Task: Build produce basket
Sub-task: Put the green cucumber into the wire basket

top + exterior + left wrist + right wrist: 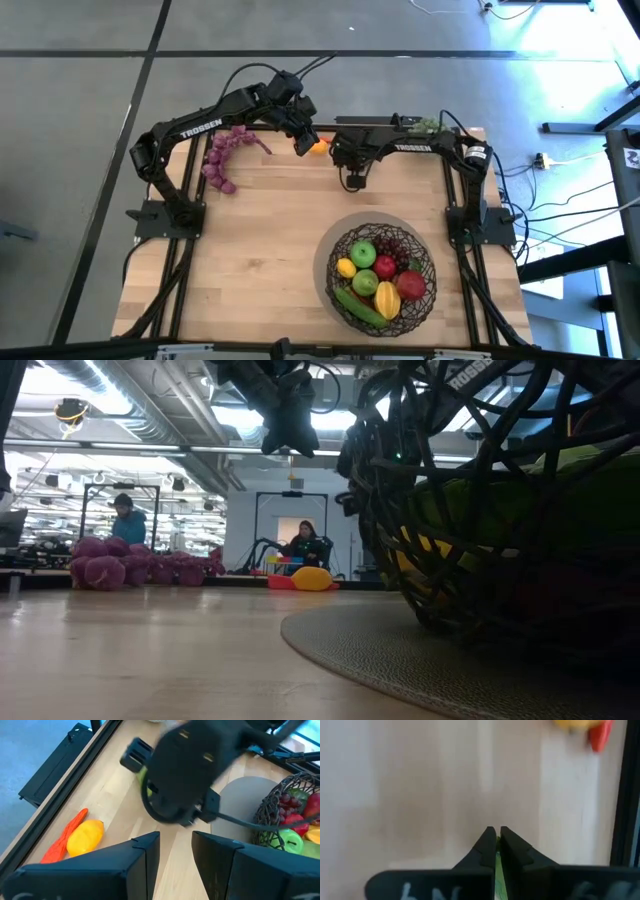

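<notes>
The dark woven basket (428, 292) stands on a grey round mat at the table's near right and holds apples, lemons, a cucumber and red grapes. A lemon (86, 838) and a red-orange chili or carrot (64, 836) lie side by side on the wood near the far edge. A string of purple onions or garlic bulbs lies at the far left. My left gripper (176, 840) is open and empty above the lemon (318, 147). My right gripper (352, 182) points down at the table's far middle, shut on a green piece of produce (496, 866); which kind is hidden. My right gripper pinches a thin green part (496, 868) between its two fingers, which point down at the wood. The fingers hide the rest of the piece from its own camera. A green bit (144, 782) shows beside the gripper in the left wrist view.
The grey mat (345, 236) reaches beyond the basket toward the table's middle. A greenish thing (429, 125) lies by the right arm at the far edge. Bare wood fills the table's left and middle. People stand in the room beyond the table (128, 520).
</notes>
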`<act>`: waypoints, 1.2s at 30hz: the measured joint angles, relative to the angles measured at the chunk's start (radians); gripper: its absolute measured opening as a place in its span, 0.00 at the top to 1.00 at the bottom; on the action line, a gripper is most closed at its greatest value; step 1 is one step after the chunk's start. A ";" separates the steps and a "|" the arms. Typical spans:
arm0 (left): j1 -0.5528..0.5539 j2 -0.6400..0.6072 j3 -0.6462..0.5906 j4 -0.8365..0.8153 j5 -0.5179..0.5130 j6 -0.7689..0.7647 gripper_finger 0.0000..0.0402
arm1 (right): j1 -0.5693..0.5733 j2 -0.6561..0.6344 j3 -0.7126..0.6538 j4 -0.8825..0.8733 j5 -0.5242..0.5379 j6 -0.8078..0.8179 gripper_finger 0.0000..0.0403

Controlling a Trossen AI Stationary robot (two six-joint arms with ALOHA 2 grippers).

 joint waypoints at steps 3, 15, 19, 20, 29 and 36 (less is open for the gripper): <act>0.000 0.000 0.000 0.000 0.000 0.000 0.74 | 0.034 0.000 0.035 -0.020 -0.003 -0.003 0.99; 0.000 0.000 0.000 -0.135 0.007 0.016 0.74 | 0.076 0.000 0.268 -0.205 -0.002 0.055 1.00; 0.000 0.000 0.000 -0.205 0.036 0.081 0.74 | 0.078 -0.002 0.350 -0.296 -0.002 0.083 1.00; 0.000 0.000 0.000 -0.223 0.037 0.094 0.74 | 0.081 -0.004 0.369 -0.324 -0.002 0.086 1.00; -0.009 -0.013 0.000 -0.285 0.045 0.144 0.74 | 0.133 -0.128 0.424 -0.425 0.054 0.181 1.00; -0.022 -0.041 -0.001 -0.279 0.064 0.174 0.74 | 0.221 -0.254 0.424 -0.539 0.051 0.300 1.00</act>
